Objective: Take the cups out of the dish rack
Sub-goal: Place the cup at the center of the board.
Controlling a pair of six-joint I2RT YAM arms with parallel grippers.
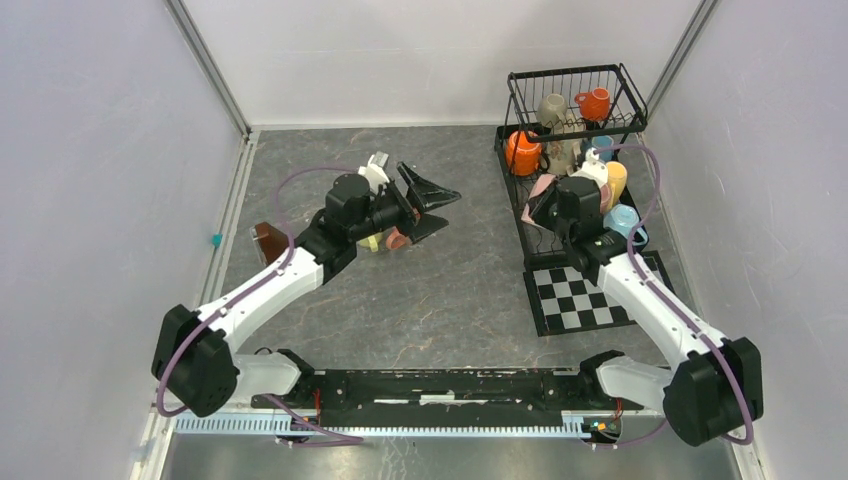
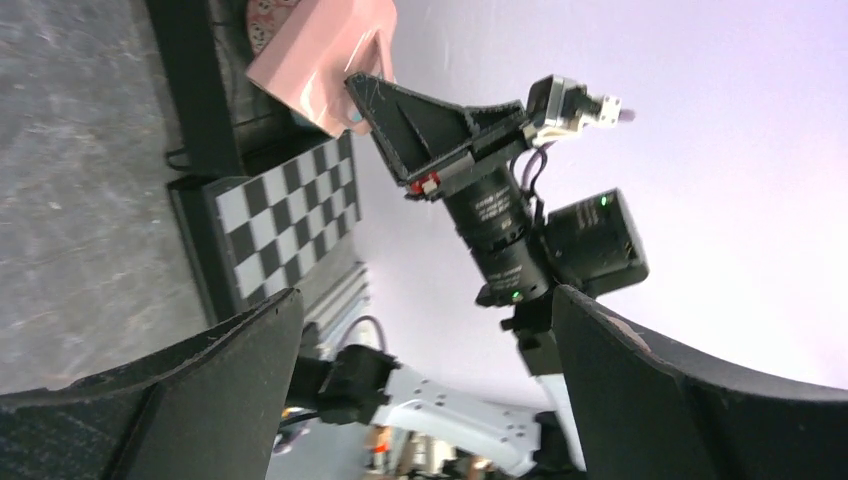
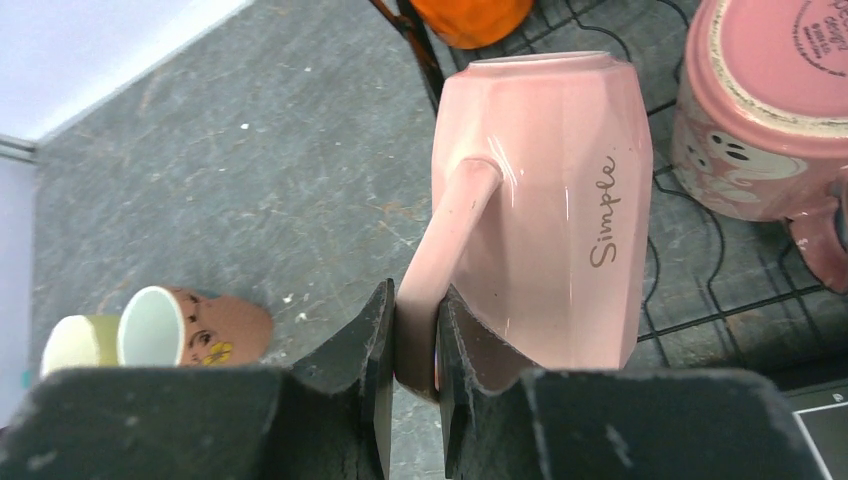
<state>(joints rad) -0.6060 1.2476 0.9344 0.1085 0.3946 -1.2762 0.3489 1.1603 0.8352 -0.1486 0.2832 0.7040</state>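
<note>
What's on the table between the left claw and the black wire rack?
Nothing: the top view shows only bare grey table between the left gripper and the dish rack.

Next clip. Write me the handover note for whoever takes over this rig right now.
Left end effector: open, empty, over the table.
Right end effector: shut on the handle of the pink mug, at the edge of the dish rack.
Done: brownish cup and yellow-green cup lie on the table.
Left: set the pink mug down, then unload the rest, including the lower orange mug, upper orange mug and grey mug.
</note>
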